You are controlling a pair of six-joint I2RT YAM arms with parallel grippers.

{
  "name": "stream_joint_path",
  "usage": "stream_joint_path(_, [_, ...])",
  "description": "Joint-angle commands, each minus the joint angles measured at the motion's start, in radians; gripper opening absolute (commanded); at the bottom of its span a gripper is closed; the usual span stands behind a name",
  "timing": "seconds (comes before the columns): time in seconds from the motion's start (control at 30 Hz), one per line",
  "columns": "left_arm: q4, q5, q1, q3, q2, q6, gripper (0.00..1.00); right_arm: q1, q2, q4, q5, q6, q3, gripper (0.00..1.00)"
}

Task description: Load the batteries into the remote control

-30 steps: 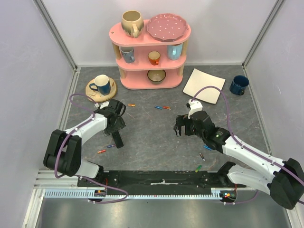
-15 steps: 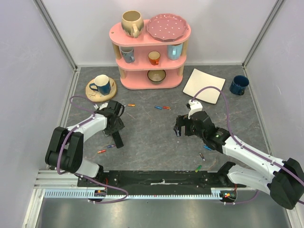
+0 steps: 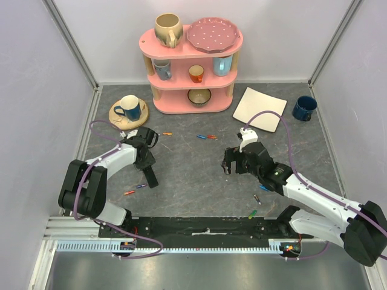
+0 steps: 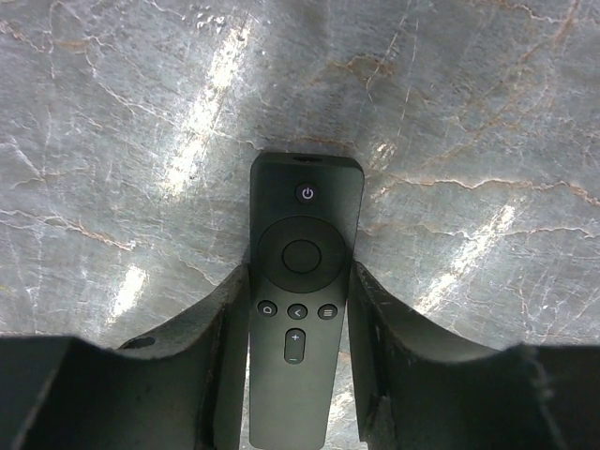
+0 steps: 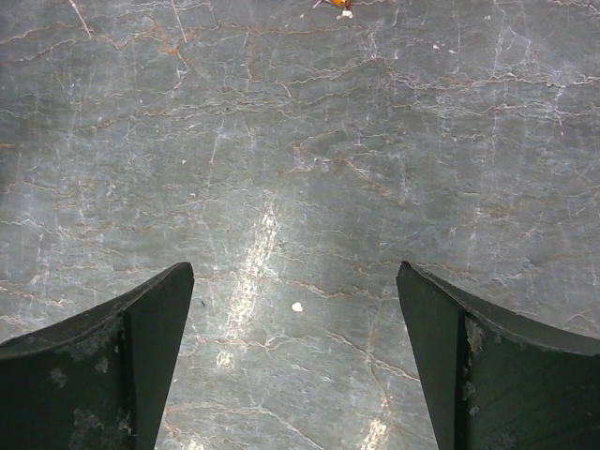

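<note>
Fingers of your left gripper sit tight on both long sides of the slim black plastic remote control. I see no gap between them and the remote control, so I think you are holding it. The grip is narrow because the remote control is thin.

It lies flat on the grey stone-look table, on the left side, in front of the left arm. Its round buttons face up. The little door for the batteries does not show, so I think it is on the hidden under side. You will likely need to lift the remote control and turn it over. Holding it by its long sides makes that easy, because nothing covers the back.

Your right gripper is spread wide and holds nothing. It hangs over bare table near the middle. I think it waits there so it can help once the remote control is up.

The small, thin, round batteries in blue, red, orange and green are scattered on the table. Some lie near the middle, and two lie near the left arm. A few lie close by the right arm. None is in the remote control yet, so the job is only just starting.

Squeeze gently, because smooth plastic can slip.
</note>
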Motion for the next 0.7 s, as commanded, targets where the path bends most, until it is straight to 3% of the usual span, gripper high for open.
stream_joint_path(0.0, [0.033,0.042,0.004,-0.005,0.004,0.020,0.32,0.002,-0.022,0.004,-0.005,0.000,0.007,0.98])
stream_joint_path(0.23, [0.067,0.184,-0.054,-0.009,-0.328,0.045,0.26,0.004,-0.057,-0.030,-0.050,0.006,0.074,0.98])
stream_joint_path(0.43, [0.384,0.496,-0.057,-0.116,-0.522,0.033,0.09,0.001,-0.086,0.079,-0.156,0.058,0.059,0.98])
stream_joint_path(0.5, [0.502,0.542,-0.057,-0.147,-0.546,0.011,0.02,0.002,-0.077,0.076,-0.218,0.067,0.083,0.98])
stream_joint_path(0.67, [0.781,0.700,-0.055,-0.264,-0.614,-0.052,0.02,0.002,-0.068,0.131,-0.327,0.119,0.070,0.98])
